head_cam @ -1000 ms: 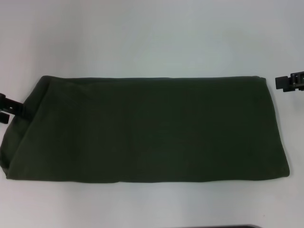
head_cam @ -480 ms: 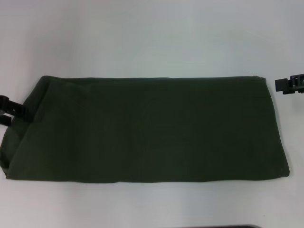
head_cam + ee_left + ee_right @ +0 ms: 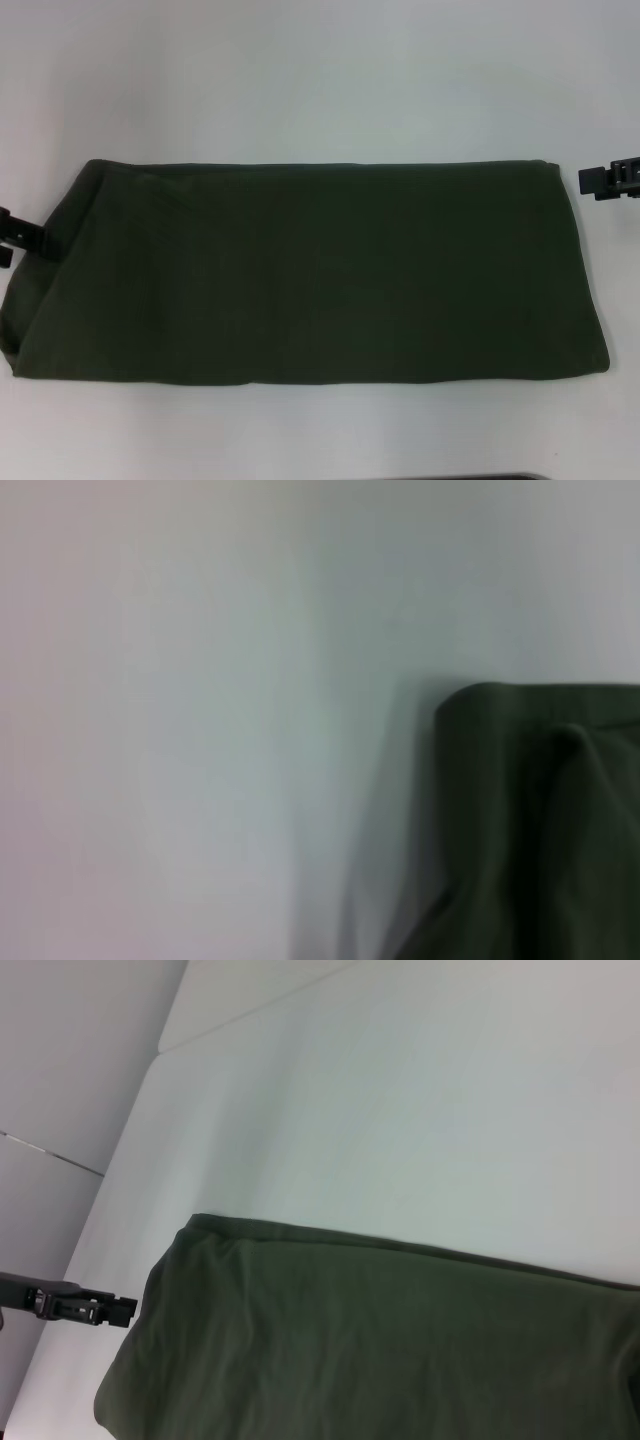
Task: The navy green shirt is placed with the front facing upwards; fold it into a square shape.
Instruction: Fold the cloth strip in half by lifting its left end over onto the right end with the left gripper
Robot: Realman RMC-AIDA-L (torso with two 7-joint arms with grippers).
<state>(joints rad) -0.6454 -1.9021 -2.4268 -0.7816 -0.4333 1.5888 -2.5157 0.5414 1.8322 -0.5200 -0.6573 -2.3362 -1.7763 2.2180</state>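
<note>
one folded navy green shirt (image 3: 310, 272), two hands, left hand (image 3: 22, 238), right hand (image 3: 610, 178), grips unclear

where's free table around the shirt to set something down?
Bare white table beyond the folded green shirt, full width; a narrower strip along its near edge. The ends are tight: left claw at the left end, right claw just off the far right corner.

text: none legible | navy green shirt (image 3: 310, 270) (plain side up) | labels: none
</note>
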